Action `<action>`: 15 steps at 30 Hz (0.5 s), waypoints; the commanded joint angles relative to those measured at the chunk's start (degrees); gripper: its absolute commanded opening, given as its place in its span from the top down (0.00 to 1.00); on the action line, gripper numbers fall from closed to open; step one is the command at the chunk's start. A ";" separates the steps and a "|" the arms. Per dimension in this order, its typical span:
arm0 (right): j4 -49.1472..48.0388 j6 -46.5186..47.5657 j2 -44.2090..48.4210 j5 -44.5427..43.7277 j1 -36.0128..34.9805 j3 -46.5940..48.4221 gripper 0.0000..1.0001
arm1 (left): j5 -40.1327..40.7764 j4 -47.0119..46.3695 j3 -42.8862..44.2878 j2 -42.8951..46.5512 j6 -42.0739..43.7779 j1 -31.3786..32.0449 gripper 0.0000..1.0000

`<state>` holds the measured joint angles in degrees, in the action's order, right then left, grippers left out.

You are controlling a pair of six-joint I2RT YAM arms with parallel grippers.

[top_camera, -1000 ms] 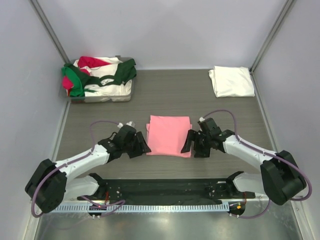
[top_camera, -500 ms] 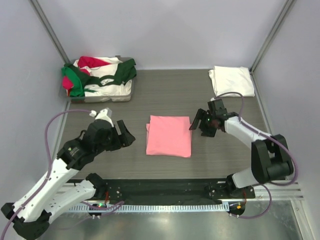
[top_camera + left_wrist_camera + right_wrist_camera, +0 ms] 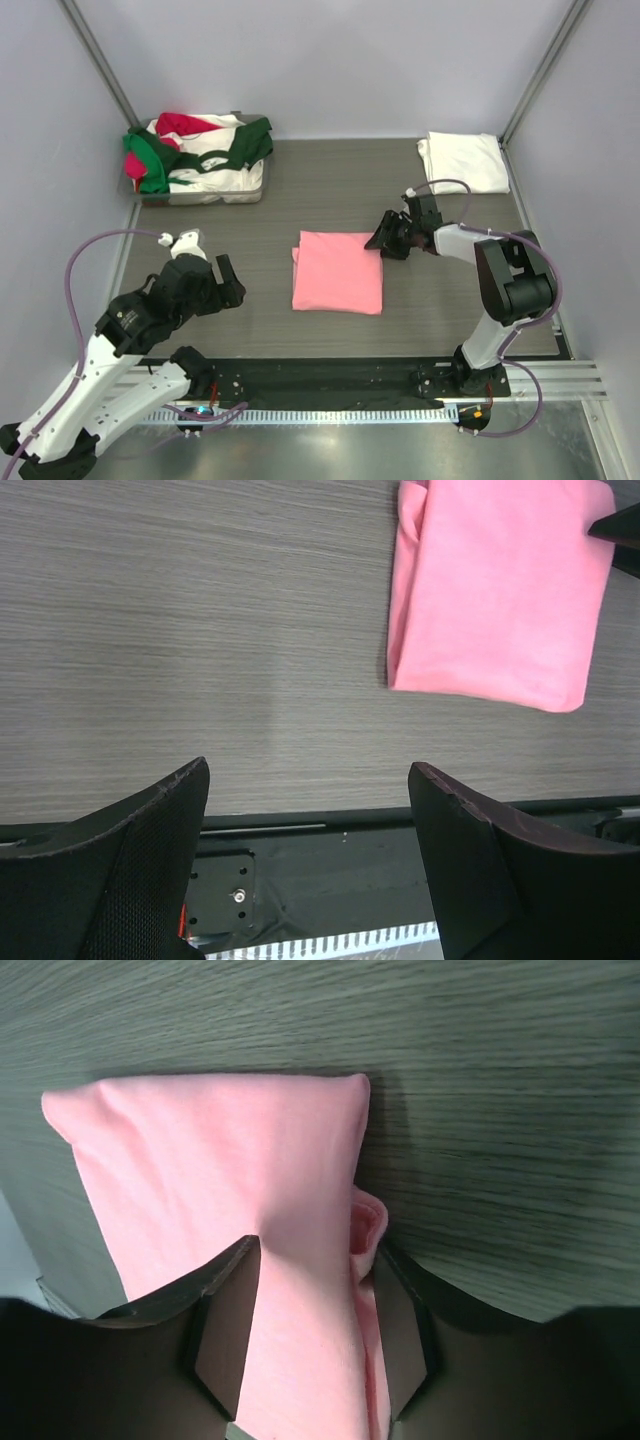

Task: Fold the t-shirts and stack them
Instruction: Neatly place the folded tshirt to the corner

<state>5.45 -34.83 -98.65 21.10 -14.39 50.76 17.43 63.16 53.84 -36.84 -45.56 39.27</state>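
Salmon-pink t-shirt [image 3: 338, 272] soft, light, limp; folded edge sits between your right pincer's [image 3: 315, 1245] parted jaws. Pinch all layers there. Left pincer [image 3: 308, 770] parted, empty.

I'm looking down on a table top [image 3: 330, 190] of grey wood-grain laminate, its grain running left to right across the middle of the frame. Three plain, pale lavender-grey walls close it in: a back wall [image 3: 320, 60] across the top, a left wall [image 3: 50, 180] and a right wall [image 3: 600, 180]. A slim metal post [image 3: 100, 65] slants up the upper left corner and another [image 3: 545, 65] up the upper right. Along the bottom runs a black mounting plate [image 3: 330, 380], below it a white toothed strip [image 3: 330, 414], perhaps a cable duct, then brushed metal [image 3: 330, 450]. The light is even, the shadows soft.
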 commanded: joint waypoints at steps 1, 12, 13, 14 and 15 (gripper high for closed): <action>-2.19 0.20 -4.44 -0.10 -0.90 -5.67 0.46 | 3.48 0.92 1.09 -0.07 1.70 0.11 0.18; -0.29 4.23 -1.46 1.76 -0.73 -2.36 0.99 | 2.70 -1.89 2.49 -0.60 4.33 0.11 0.16; 1.65 5.20 -0.76 -0.43 -0.64 -0.94 0.99 | 2.78 -2.24 3.02 -0.34 5.38 0.11 0.16; 5.49 6.17 0.64 -1.75 -0.55 0.55 0.99 | 3.31 -3.12 3.98 -0.08 7.48 0.11 0.16; 7.45 7.92 1.09 -3.68 -0.64 3.70 0.99 | 3.66 -3.65 4.34 0.36 8.98 0.11 0.16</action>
<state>1.54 -33.19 -100.57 24.51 -14.70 49.19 19.20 63.16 54.74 -37.43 -41.36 39.27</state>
